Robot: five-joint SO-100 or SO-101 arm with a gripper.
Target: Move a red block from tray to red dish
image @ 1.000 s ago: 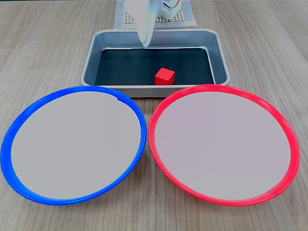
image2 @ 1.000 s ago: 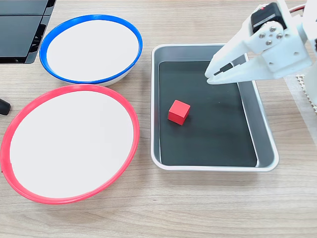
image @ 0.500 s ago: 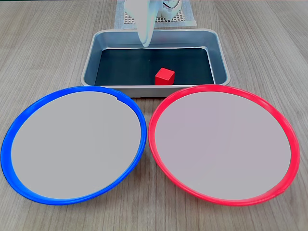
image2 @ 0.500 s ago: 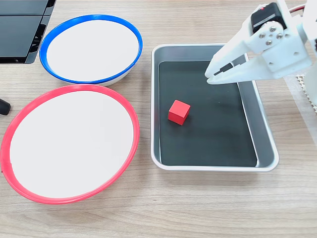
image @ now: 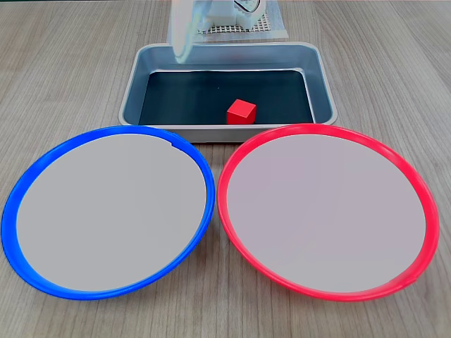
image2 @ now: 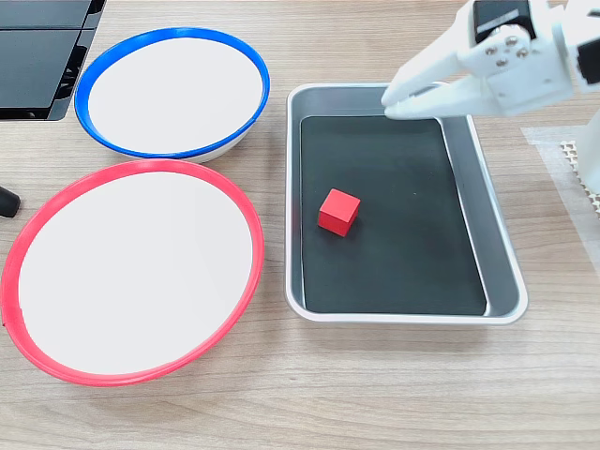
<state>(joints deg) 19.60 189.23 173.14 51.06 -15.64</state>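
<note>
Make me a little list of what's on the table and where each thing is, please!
red block: lying loose on the dark bottom of the tray, nothing touching it
tray: silver-grey metal, on the wooden table, next to both plates
red dish: nothing on it
blue plate: nothing on it, beside the red dish
gripper: white, above the tray's far edge, well away from the block
fingers: close together, holding nothing; whether fully closed is unclear
task progress: block not picked up yet

The white end effector (image2: pixel 387 103) hangs raised, fingers nearly together, holding nothing.
</note>
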